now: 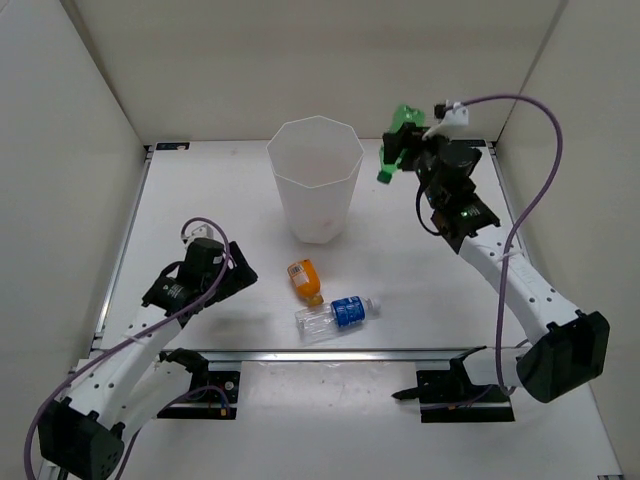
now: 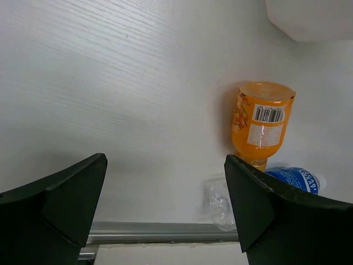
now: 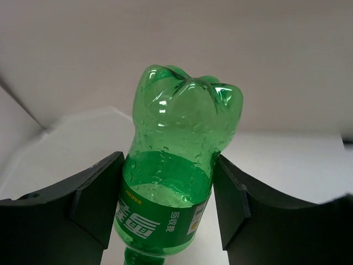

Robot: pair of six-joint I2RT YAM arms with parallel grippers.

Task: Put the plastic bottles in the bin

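My right gripper (image 1: 408, 150) is shut on the green bottle (image 1: 398, 143) and holds it in the air, just right of the bin's rim; in the right wrist view the green bottle (image 3: 174, 176) sits between the two fingers, base up. The white faceted bin (image 1: 314, 180) stands at the back middle. The orange bottle (image 1: 305, 279) and the clear bottle with blue label (image 1: 337, 315) lie on the table in front of the bin. My left gripper (image 1: 237, 272) is open and empty, left of the orange bottle (image 2: 260, 124). The blue-label bottle (image 2: 289, 179) shows partly behind the left gripper's right finger. The green bottle is not visible in the left wrist view.
White walls enclose the table on the left, back and right. A metal rail (image 1: 340, 354) runs across the near edge, with the arm mounts below it. The bin's base (image 2: 311, 19) shows at the top right of the left wrist view.
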